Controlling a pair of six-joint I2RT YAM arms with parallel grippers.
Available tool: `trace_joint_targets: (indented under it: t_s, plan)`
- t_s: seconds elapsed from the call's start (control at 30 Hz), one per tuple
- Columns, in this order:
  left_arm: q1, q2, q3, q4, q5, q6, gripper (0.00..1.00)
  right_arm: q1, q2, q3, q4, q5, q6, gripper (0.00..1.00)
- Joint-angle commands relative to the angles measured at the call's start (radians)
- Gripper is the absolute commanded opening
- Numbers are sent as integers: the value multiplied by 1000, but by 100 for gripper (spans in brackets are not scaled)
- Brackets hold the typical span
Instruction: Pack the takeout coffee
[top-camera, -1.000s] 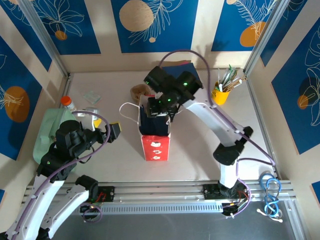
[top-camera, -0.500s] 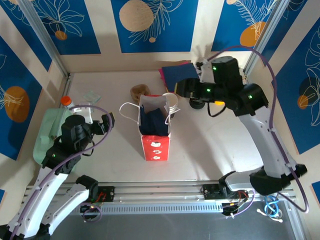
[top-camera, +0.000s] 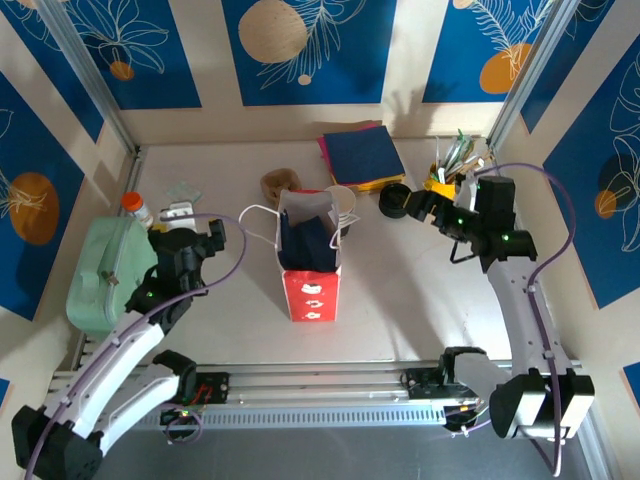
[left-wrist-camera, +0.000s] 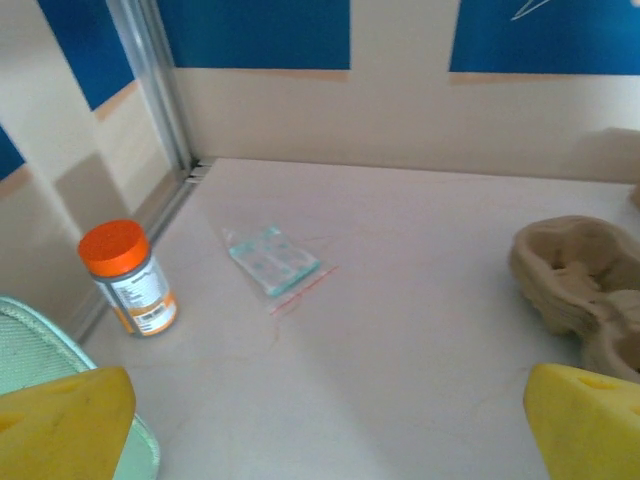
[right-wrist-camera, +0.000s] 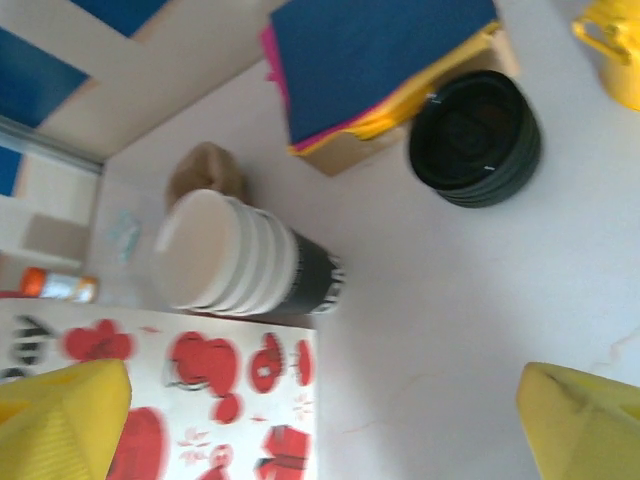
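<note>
Only a napkin packed, by look: white paper cup sits outside red paper bag, just beside its 1 o'clock corner. Black lids at cup's 3 o'clock, not on. Both jaws wide, empty: right gripper at lids' 3 o'clock, left gripper at bag's 9 o'clock. Remaining: lid cup, bag it.

The table is viewed steeply from above, from 6 o'clock. From the left wrist it is seen low and close, toward 12 o'clock; from the right wrist, closely downward toward 11 o'clock. The pulp carrier is shared by all three.
</note>
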Motion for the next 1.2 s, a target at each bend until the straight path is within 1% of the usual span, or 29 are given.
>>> trace_joint_targets:
  t_s: [0.0,0.13,0.2,0.33,0.4,0.47,0.57,0.6,0.63,0.7,0.77,0.8,0.83,0.9,0.93,1.03,1.13,1.17]
  plan:
    - [26,42,-52,214,-110,85,99,-27,-61,-111,188,101,-60,99]
    - [64,122,-145,391,-103,155,99,-26,-99,-275,364,260,-98,99]
    - [89,163,-185,466,-100,174,99,-25,-98,-342,442,316,-132,99]
    - [160,255,-231,536,-45,151,99,-22,-50,-427,587,360,-177,99]
    - [184,305,-250,575,-11,149,99,-18,-11,-450,651,345,-209,99]
    - [204,354,-266,619,24,153,99,-4,36,-486,756,372,-232,99]
    - [244,460,-291,733,106,152,99,-5,114,-526,905,401,-244,99]
    - [248,481,-284,745,128,165,99,-6,142,-540,960,401,-254,99]
    - [251,489,-282,762,177,183,99,-6,171,-552,1005,393,-265,99]
    - [255,526,-295,860,188,203,99,-5,219,-556,1067,384,-276,99]
    - [259,559,-297,923,219,226,99,-2,263,-569,1142,360,-283,99]
    - [263,571,-291,930,237,233,99,2,287,-575,1188,343,-301,99]
    - [265,572,-276,896,259,229,99,9,310,-581,1227,338,-312,99]
    - [269,588,-270,906,298,231,99,23,351,-575,1260,305,-334,99]
    - [274,605,-280,947,325,228,99,39,367,-575,1281,301,-354,99]
    - [283,707,-339,1156,376,223,99,71,425,-574,1329,306,-399,99]
    - [286,809,-370,1333,381,235,99,88,483,-601,1430,309,-417,99]
    - [286,799,-375,1323,385,232,99,93,487,-603,1437,325,-416,99]
